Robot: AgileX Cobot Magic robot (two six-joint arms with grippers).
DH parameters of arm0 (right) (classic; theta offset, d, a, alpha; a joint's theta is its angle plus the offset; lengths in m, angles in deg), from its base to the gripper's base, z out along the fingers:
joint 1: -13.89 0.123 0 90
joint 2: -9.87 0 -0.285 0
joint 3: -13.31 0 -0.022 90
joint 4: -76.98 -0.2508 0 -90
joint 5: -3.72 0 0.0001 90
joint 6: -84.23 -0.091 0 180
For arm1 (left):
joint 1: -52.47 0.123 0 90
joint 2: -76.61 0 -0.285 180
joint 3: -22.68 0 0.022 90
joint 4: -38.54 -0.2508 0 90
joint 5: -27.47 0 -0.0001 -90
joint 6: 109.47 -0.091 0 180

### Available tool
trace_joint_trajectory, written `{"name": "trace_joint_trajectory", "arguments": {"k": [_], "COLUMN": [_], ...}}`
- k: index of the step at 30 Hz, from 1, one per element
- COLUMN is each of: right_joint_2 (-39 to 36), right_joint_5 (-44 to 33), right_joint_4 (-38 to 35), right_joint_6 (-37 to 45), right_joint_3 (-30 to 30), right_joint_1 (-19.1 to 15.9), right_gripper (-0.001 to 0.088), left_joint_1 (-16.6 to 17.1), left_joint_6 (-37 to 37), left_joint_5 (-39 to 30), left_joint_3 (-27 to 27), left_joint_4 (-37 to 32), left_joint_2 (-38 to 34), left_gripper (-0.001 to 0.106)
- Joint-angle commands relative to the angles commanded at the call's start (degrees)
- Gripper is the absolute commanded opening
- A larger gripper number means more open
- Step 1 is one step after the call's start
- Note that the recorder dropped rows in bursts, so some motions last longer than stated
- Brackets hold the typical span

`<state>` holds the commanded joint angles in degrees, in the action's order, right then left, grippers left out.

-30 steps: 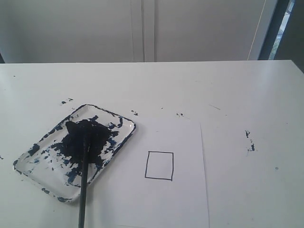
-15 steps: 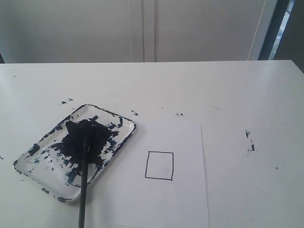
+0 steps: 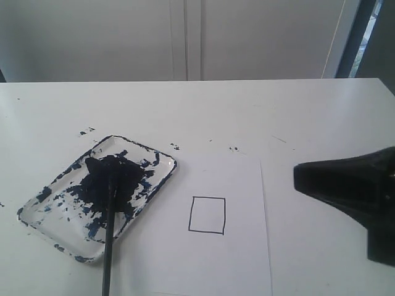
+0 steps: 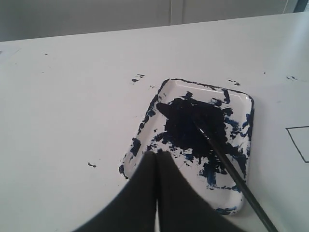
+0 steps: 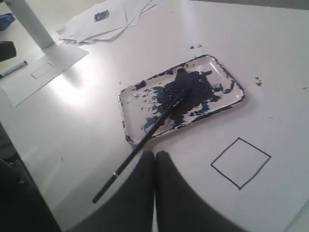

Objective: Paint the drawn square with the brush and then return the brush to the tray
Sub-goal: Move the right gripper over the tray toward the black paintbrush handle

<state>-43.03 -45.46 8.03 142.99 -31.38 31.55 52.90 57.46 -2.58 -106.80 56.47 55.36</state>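
Two grippers noted, both empty. Left gripper [image 4: 156,159]: jaws pressed together, near the white shallow rectangular tray [image 3: 65,228] smeared with dark blue-black paint [image 3: 102,182]. The long thin black-handled paintbrush [image 3: 108,240] lay bristles in the paint, handle jutting over the tray's near rim. Right of it we saw the small black-outlined square [image 3: 207,215], inside white, on a white paper sheet [image 3: 241,265]. Farthest right, the right gripper [image 3: 297,177], jaws clenched on nothing, over the white table [image 3: 247,111].
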Motion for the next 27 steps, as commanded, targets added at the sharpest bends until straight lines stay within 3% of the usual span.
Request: {"name": "trace_joint_trajectory", "arguments": {"k": [11,18,27], "right_joint_2": [-19.34,-31.96,-43.70], "right_joint_5": [8.38,2.30,1.06], "right_joint_4": [-3.37,-3.50,-3.38], "right_joint_6": [5.91,7.46,7.46], "right_joint_3": [3.31,13.58,26.84], "right_joint_1": [4.61,5.11,12.88], "right_gripper": [0.0000,0.0000,0.0000], "left_joint_1": [0.00,0.00,0.00], "left_joint_6": [-0.67,-0.67,-0.81], "left_joint_5": [0.00,0.10,-0.49], "left_joint_3": [0.00,0.00,0.00], "left_joint_4": [0.70,0.90,1.30], "left_joint_2": [0.00,0.00,0.00], "left_gripper": [0.000,0.000,0.000]}}
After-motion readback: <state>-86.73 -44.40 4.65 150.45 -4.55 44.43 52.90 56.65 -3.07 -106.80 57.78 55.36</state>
